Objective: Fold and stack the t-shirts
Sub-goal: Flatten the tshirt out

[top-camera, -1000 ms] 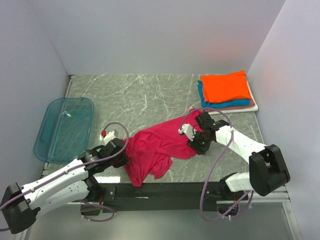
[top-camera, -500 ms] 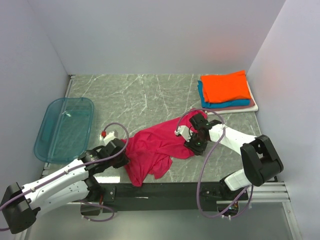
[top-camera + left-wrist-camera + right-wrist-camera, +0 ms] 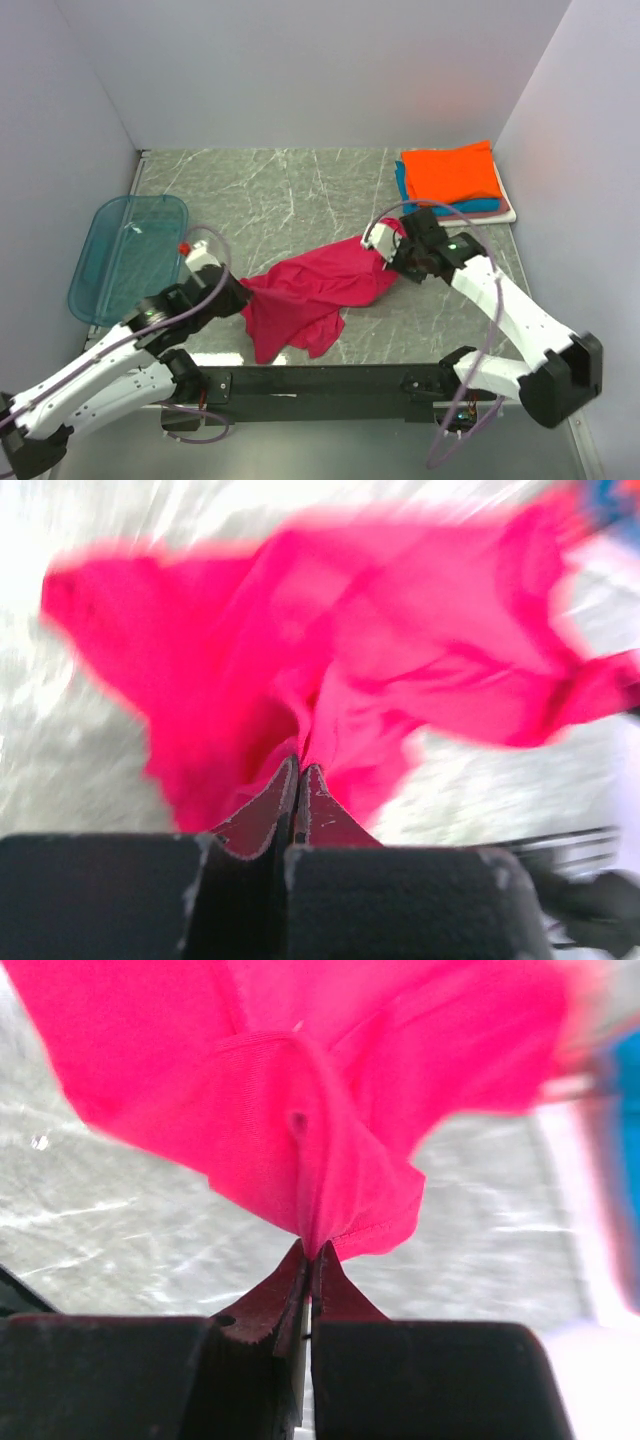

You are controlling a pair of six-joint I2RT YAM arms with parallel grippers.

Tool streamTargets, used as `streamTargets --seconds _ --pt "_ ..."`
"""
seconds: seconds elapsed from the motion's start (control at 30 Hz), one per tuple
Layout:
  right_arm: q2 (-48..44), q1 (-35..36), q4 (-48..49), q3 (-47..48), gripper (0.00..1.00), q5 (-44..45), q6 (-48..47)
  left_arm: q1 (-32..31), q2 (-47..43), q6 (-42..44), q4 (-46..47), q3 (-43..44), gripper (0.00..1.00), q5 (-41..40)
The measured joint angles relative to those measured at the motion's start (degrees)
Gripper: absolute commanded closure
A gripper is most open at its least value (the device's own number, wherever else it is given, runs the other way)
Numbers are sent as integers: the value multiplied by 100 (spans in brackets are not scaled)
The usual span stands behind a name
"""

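A crumpled magenta-red t-shirt [image 3: 310, 295] hangs between both arms above the marble table, its lower part trailing toward the front edge. My left gripper [image 3: 243, 293] is shut on its left edge, and the cloth [image 3: 330, 660] spreads away from the fingertips [image 3: 300, 770]. My right gripper [image 3: 392, 258] is shut on the shirt's right edge, where a pinched fold of cloth [image 3: 300, 1130] rises from the jaws [image 3: 311, 1250]. Folded t-shirts, orange [image 3: 452, 172] on top of teal-blue [image 3: 470, 207], pinkish and white, are stacked at the back right.
A translucent blue plastic tray [image 3: 128, 257] lies at the left of the table. Grey walls close in the left, back and right sides. A black rail [image 3: 320, 382] runs along the near edge between the arm bases.
My right gripper has shut on the shirt's right edge and lifted it up and to the right. The left arm has raised its end of the shirt.
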Motion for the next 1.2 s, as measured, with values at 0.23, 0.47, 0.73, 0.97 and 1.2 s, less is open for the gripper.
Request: streamTargets --seconds 0.23,0.47,0.73,0.97,1.2 --pt "-859 0 -643 1698 100 210 -428 0 -507 658 -44 1585 100 -776" --pt "-1416 -11 -1027 2592 100 407 -811 0 -651 1401 -63 2732 100 -1233" --pt "-1427 -815 -1471 4968 100 -146 -861 -9 -933 2699 796 3906 99 -813" --pt "-1569 -1722 -1519 7337 100 -1338 -726 98 -496 3545 2083 5259 99 820" --pt "-1873 -1781 -1322 6791 100 -1740 -693 413 -111 3847 2732 5716 100 1106"
